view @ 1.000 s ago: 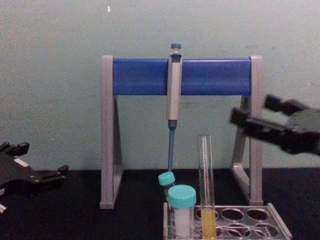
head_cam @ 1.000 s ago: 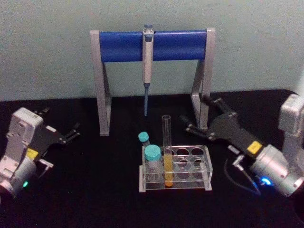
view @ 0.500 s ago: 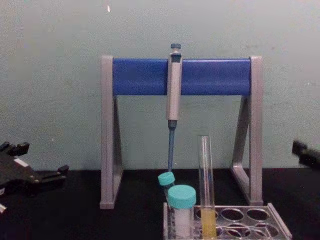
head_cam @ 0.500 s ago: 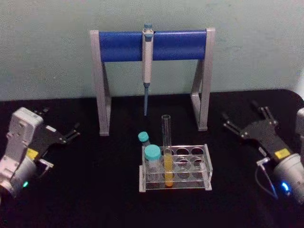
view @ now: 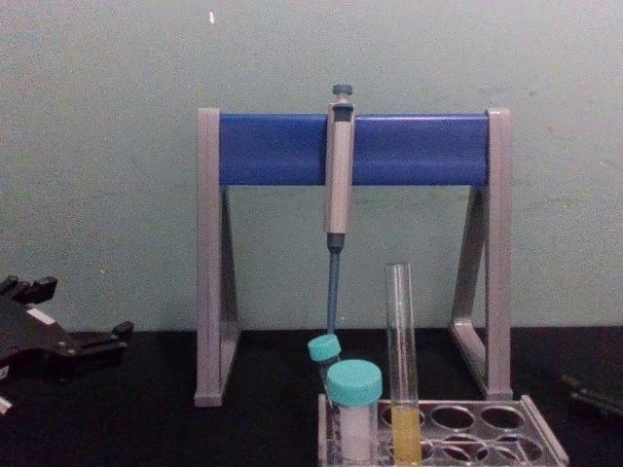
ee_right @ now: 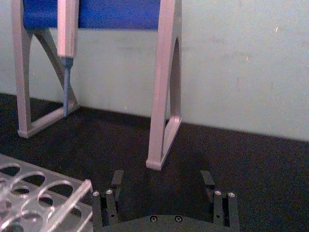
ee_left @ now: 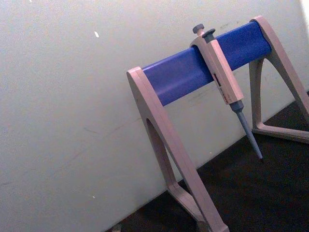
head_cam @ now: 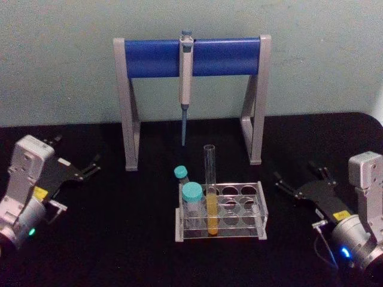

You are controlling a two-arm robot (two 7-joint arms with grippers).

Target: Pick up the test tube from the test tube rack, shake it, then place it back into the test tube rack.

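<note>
Test tube (head_cam: 210,190) with yellow liquid stands upright in the test tube rack (head_cam: 251,222), just beside the wide teal-capped tube (head_cam: 192,205). Right gripper (head_cam: 301,184) rests low to the rack's right, well apart, jaws open and empty. Left gripper (head_cam: 76,162) sits far to the rack's left, jaws open too.

Pipette (head_cam: 185,72) hanging on grey-blue stand (head_cam: 152,58); two teal-capped tubes (head_cam: 192,200).
</note>
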